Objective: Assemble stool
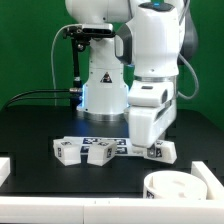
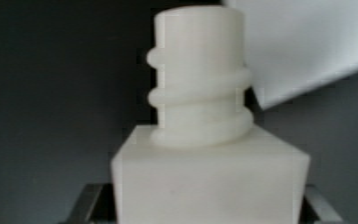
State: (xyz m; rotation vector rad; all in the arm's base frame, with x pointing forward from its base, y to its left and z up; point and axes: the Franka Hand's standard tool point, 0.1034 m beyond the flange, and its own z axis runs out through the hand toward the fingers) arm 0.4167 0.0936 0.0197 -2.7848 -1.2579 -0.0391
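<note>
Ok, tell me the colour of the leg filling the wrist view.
The leg is white with black marker patterns; the exterior view shows them best.

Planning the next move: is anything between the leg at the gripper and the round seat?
Nothing visible does. Only dark tabletop shows between the leg and the seat; the other legs lie toward the exterior view's left.
</note>
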